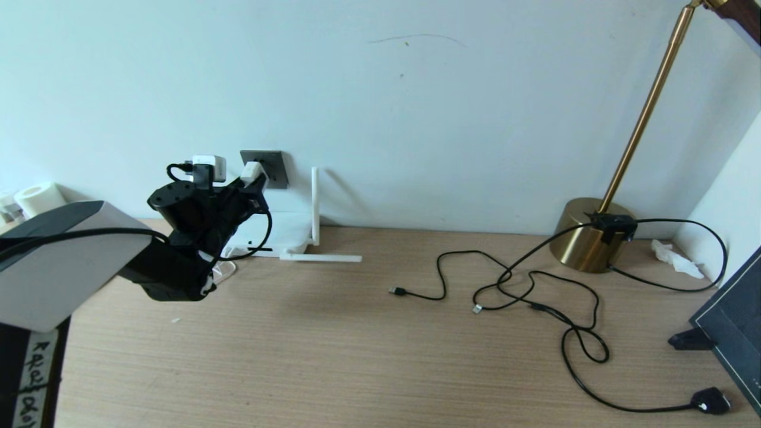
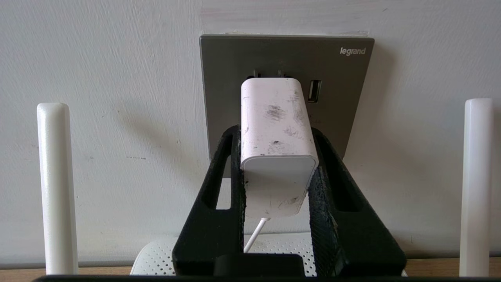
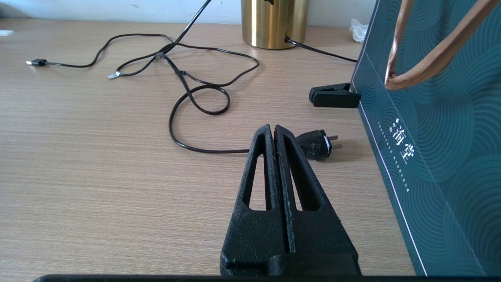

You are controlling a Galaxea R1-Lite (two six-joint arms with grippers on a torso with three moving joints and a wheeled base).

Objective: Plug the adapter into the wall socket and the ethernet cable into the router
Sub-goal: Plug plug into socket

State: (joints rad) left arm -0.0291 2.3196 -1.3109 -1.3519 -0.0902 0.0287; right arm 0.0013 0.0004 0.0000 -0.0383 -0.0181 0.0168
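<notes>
My left gripper (image 1: 252, 178) (image 2: 276, 131) is shut on the white adapter (image 1: 252, 171) (image 2: 274, 117), holding it against the dark grey wall socket (image 1: 274, 161) (image 2: 235, 58). Its two prongs meet the plate; how deep they sit is hidden. The adapter's thin white cord hangs down toward the white router (image 1: 285, 235) (image 2: 156, 258), which lies on the desk below the socket with two antennas upright. The black ethernet cable lies loose at mid-desk, its clear plug (image 1: 477, 308) (image 3: 113, 74) untouched. My right gripper (image 3: 274, 127) hovers shut and empty low over the desk at the right.
A brass lamp base (image 1: 585, 235) stands at the back right with black cables tangled before it. A USB-tipped cable end (image 1: 397, 290) and a black power plug (image 1: 710, 401) (image 3: 317, 145) lie on the desk. A dark green bag (image 1: 734, 321) borders the right edge.
</notes>
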